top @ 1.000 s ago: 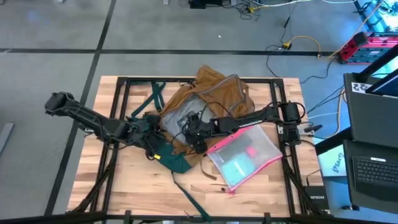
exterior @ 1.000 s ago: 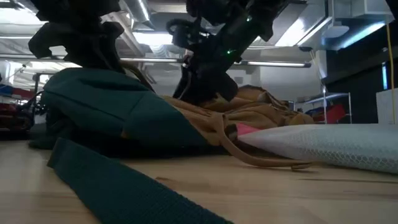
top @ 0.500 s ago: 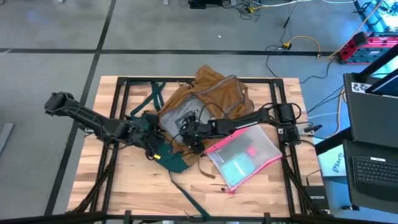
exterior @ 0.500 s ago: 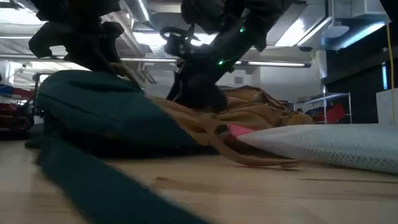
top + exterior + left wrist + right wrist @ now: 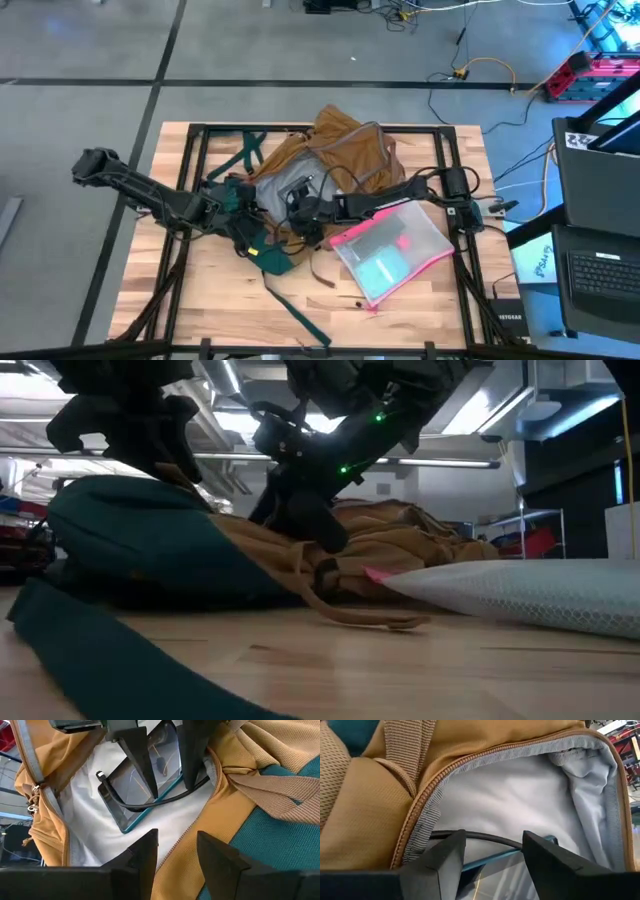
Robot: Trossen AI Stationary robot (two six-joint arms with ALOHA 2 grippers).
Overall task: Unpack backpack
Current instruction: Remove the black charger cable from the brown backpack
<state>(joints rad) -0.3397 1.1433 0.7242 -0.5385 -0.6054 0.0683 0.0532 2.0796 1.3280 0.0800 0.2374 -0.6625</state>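
While half hidden, teal-edged tablet [image 5: 145, 790] inside backpack [image 5: 340, 150], perhaps cabled.

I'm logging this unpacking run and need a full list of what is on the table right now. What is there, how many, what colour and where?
backpack: one, tan-brown with teal base and straps, grey lining, lying open mid-table.
tablet: one, dark screen with teal edge, inside the backpack on the lining.
cable: one, black, lying across the tablet.
zip pouch: one, clear with pink edge, on the table beside the backpack on the right arm's side.
table: one, light wood with black frame.
left gripper: open, at the backpack's teal base.
right gripper: open, reaching into the backpack's opening, over the tablet.
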